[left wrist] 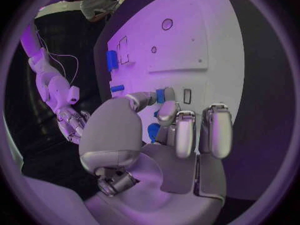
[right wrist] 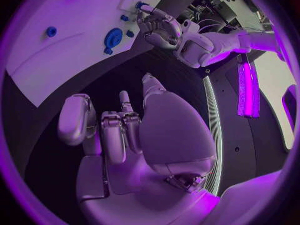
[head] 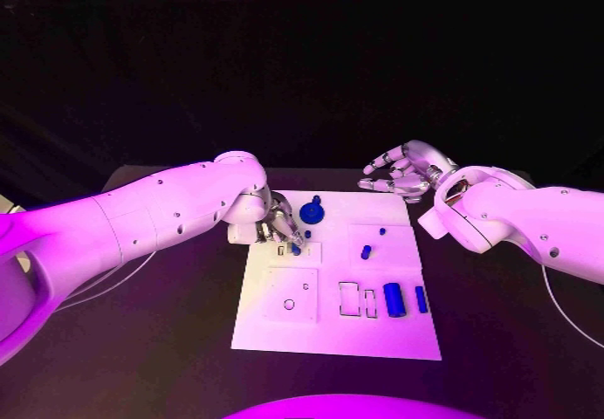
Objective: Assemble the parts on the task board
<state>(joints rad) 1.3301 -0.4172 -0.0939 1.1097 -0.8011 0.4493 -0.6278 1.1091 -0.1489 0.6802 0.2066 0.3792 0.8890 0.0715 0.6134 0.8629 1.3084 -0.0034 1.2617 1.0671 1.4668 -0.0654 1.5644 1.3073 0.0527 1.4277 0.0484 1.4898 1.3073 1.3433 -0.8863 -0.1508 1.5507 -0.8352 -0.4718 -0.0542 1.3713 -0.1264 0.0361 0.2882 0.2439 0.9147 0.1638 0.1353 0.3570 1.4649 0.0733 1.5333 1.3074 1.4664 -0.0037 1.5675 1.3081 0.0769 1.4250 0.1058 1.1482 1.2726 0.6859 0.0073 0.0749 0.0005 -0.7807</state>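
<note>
On the task board (head: 284,332), left hand (head: 279,229) pinches one blue part (head: 296,249); right hand (head: 405,171) empty, fingers curled.

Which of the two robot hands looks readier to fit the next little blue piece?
The left robot hand: it pinches a small blue part over the white task board. The right robot hand hangs empty beyond the board's far edge.

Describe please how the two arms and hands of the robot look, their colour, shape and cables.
Both arms are white with smooth rounded shells dotted with small dark screw holes: the left arm and the right arm. A thin cable trails beside each arm. The left hand and the right hand are silver metal, with many jointed fingers and rounded fingertips.
</note>
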